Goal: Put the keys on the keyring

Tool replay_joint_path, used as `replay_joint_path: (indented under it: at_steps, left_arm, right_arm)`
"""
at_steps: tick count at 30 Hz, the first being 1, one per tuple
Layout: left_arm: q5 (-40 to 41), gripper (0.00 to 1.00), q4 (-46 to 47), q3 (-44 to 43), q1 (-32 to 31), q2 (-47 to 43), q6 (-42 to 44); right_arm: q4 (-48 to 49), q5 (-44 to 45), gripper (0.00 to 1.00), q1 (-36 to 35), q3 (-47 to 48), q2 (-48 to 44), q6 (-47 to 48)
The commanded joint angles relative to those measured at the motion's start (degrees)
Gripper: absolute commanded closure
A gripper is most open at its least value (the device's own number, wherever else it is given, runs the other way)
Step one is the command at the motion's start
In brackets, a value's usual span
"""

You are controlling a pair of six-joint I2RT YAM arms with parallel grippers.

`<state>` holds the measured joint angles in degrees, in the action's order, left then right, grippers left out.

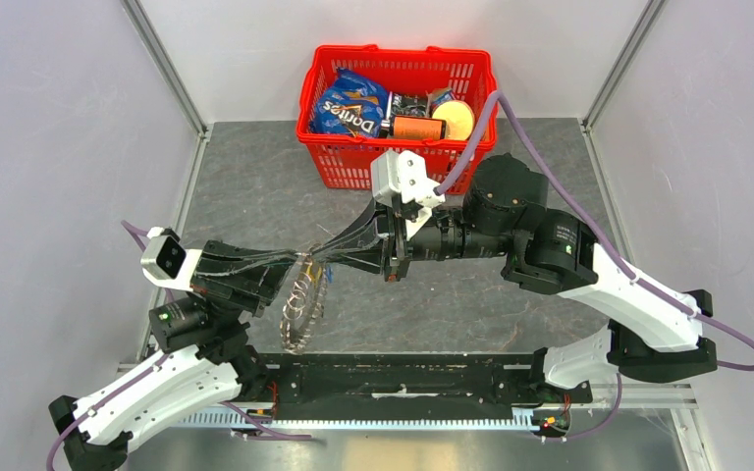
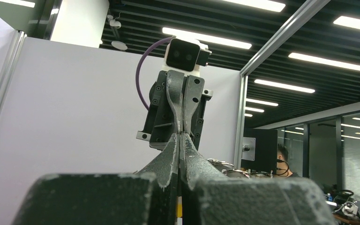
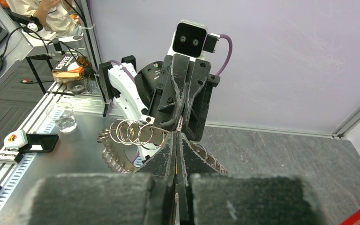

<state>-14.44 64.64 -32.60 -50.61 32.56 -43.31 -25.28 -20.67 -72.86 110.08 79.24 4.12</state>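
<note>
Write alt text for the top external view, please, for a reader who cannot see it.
Two robot arms meet fingertip to fingertip above a grey table, left gripper and right gripper both shut, with the keyring hanging where they meet. A red basket of snacks stands at the far edge.

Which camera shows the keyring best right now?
Top external: nearly the whole keyring shows, tilted. Right wrist comes closer on its small loops and toothed edge, but the right gripper hides part. Left wrist shows at most a sliver of metal behind the left gripper.
</note>
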Motion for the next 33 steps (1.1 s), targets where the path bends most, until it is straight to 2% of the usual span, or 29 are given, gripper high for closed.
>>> replay_joint_path:
  at_steps: [1, 14, 33]
  left_arm:
    - [1.76, 0.98, 2.94, -0.54, -0.08, -0.78, -1.25]
    - [1.72, 0.98, 2.76, -1.23, -0.13, -0.81, -0.9]
    - [1.43, 0.98, 2.01, -1.28, -0.07, -0.71, -1.07]
  right_arm:
    - [2.1, 0.17, 1.0, -0.01, 0.03, -1.05, -0.44]
    - [4.98, 0.82, 1.0, 0.0, -5.63, -3.75, -1.37]
    - [5.9, 2.91, 1.0, -0.01, -7.66, -5.15, -1.72]
